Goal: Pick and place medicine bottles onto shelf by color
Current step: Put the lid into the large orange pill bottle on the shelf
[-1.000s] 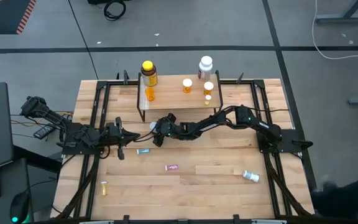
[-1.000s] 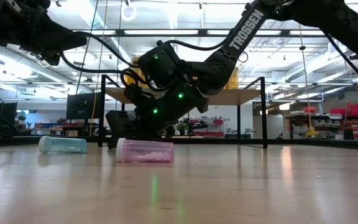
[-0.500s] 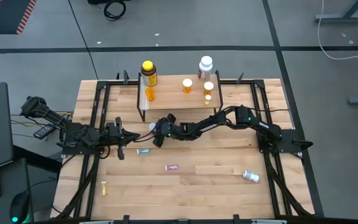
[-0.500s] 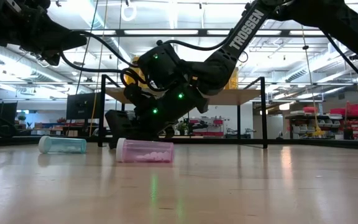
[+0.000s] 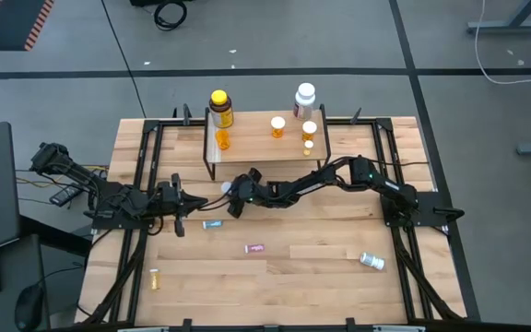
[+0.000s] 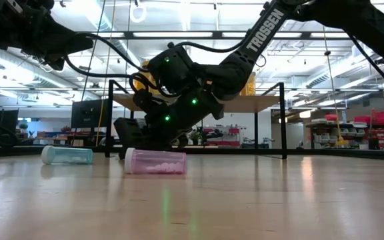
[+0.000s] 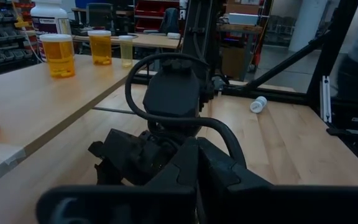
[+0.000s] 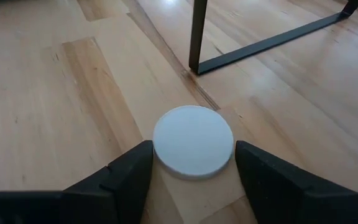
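Note:
A white-capped vial point(image 5: 225, 188) stands on the table in front of the shelf point(image 5: 256, 150), near its left leg; only its round cap point(image 8: 193, 149) shows. My right gripper point(image 5: 230, 195) reaches across from the right, low over the table, and is shut on it. On the shelf stand a big yellow bottle point(image 5: 219, 106), a big white bottle point(image 5: 304, 95) and orange vials point(image 5: 277, 126). A teal vial point(image 5: 212, 223), a pink vial point(image 5: 255, 248), a yellow vial point(image 5: 154, 278) and a white bottle point(image 5: 371, 261) lie on their sides on the table. My left gripper point(image 5: 183, 205) waits shut at the left. My right gripper has the vial's white cap point(image 8: 160, 163) between its two fingers, one finger point(image 8: 132, 171) on each side of the rim. It comes slanting down from the table's right. The vial's body is hidden under the cap; it stands upright on the table.
The shelf's black leg and foot bar point(image 8: 197, 37) stand just beyond the vial. In the low view the pink vial point(image 6: 155, 161) and the teal vial point(image 6: 67, 155) lie in front of my right gripper point(image 6: 127, 139). Open tabletop lies along the near edge.

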`<action>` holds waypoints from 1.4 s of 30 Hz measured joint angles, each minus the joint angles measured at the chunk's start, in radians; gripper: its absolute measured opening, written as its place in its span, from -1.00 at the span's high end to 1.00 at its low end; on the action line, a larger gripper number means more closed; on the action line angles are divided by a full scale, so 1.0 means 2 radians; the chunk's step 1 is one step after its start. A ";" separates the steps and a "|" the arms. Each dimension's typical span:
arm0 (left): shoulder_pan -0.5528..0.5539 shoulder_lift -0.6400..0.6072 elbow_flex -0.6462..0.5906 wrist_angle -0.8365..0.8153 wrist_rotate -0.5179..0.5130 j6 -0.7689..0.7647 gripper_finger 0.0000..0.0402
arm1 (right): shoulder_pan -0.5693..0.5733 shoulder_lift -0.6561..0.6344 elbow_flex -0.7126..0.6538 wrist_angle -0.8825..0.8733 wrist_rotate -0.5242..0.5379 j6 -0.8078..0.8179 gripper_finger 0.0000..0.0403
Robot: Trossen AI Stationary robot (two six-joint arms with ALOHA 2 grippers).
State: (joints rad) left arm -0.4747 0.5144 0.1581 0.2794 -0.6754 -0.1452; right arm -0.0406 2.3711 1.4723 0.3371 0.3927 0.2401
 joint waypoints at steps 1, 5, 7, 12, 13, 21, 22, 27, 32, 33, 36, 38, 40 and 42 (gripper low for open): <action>0.000 0.000 0.000 0.000 0.000 0.000 0.95 | 0.000 -0.005 0.000 -0.013 0.001 0.000 -0.18; 0.000 0.000 0.000 0.003 0.000 0.000 0.90 | 0.005 -0.024 -0.001 -0.050 0.007 0.000 -0.18; 0.000 0.000 0.000 0.003 0.000 0.000 0.90 | 0.009 -0.036 -0.001 -0.064 0.007 0.000 -0.18; 0.000 0.000 0.000 0.004 0.002 0.000 0.93 | 0.021 -0.053 -0.001 -0.092 0.010 0.006 -0.18; 0.000 0.000 0.000 0.004 0.003 0.000 0.94 | 0.023 -0.054 -0.001 -0.090 0.015 0.004 -0.18; 0.000 0.000 0.000 0.009 0.003 -0.003 0.89 | 0.015 -0.057 -0.011 -0.080 -0.002 0.009 -0.20; 0.000 0.000 0.000 0.012 0.003 -0.003 0.86 | 0.012 -0.057 -0.016 -0.072 -0.006 0.009 -0.22; 0.000 -0.012 0.000 0.005 0.003 0.000 0.67 | -0.001 -0.052 -0.032 -0.021 -0.028 0.010 -0.41; 0.000 -0.046 0.000 -0.051 0.004 0.000 0.44 | -0.004 -0.036 -0.030 -0.005 -0.035 0.010 -0.59; 0.000 -0.055 0.000 -0.063 0.003 0.000 0.41 | -0.004 -0.035 -0.033 -0.013 -0.034 0.010 -0.62; 0.000 -0.078 0.000 -0.084 0.004 0.001 0.33 | -0.004 -0.027 -0.032 0.003 -0.033 0.009 -0.66; 0.000 -0.090 0.000 -0.091 0.003 0.002 0.29 | -0.004 -0.026 -0.032 0.014 -0.033 0.007 -0.66; 0.000 -0.105 0.000 -0.107 0.003 0.005 0.27 | -0.004 -0.025 -0.031 0.025 -0.033 0.001 -0.65; 0.000 -0.118 0.000 -0.119 0.003 0.006 0.26 | -0.004 -0.024 -0.031 0.025 -0.029 -0.005 -0.63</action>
State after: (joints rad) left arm -0.4751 0.2791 0.1577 0.0404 -0.6685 -0.1330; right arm -0.0479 2.3224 1.4101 0.3881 0.3345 0.2300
